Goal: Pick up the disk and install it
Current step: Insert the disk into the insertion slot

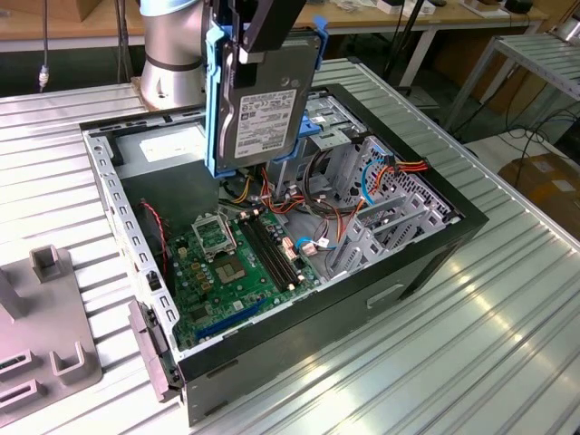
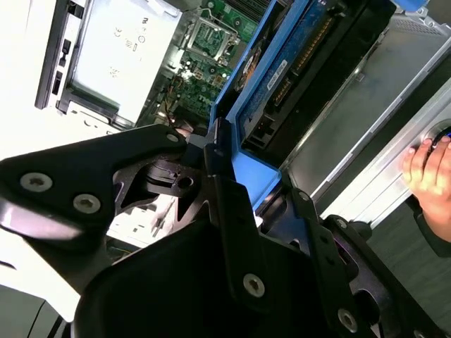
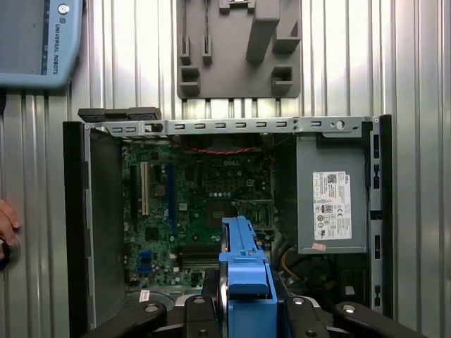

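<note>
Grey metal with a white label and blue rails, the disk [image 1: 263,113] hangs upright above the open computer case [image 1: 362,304] on the desk [image 1: 453,362]; I see the fingers [image 1: 270,25] clamped on its top edge.

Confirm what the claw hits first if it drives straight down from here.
The claw carries the disk, which leads; below it look to be the loose cables over the motherboard, though depth is unclear.
</note>
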Robot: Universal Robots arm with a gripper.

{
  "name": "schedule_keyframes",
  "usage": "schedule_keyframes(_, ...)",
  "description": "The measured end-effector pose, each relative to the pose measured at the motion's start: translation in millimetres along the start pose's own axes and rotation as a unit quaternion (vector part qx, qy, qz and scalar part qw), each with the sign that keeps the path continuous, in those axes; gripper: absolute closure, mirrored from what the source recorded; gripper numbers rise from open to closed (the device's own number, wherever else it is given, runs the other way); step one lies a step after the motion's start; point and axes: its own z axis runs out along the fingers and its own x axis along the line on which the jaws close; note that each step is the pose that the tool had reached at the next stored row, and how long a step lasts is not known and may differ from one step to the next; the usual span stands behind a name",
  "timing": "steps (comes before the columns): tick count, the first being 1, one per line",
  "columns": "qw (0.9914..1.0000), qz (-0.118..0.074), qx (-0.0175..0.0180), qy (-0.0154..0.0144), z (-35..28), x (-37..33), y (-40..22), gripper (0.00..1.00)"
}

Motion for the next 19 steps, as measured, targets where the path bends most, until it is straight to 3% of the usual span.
schedule_keyframes(5, 1.00000, 0.000, 0.0000, 0.0000, 0.2, 5.5, -0.4, 0.63)
schedule_keyframes(10, 1.00000, 0.000, 0.0000, -0.0001, 0.7, 17.4, -0.8, 0.63)
schedule_keyframes(11, 1.00000, 0.000, 0.0000, -0.0004, 0.8, 19.1, -0.9, 0.63)
schedule_keyframes(14, 0.99998, 0.000, -0.0001, -0.0055, 0.9, 23.5, -2.1, 0.63)
schedule_keyframes(19, 0.99998, 0.000, -0.0001, -0.0056, 1.1, 28.4, -3.1, 0.63)
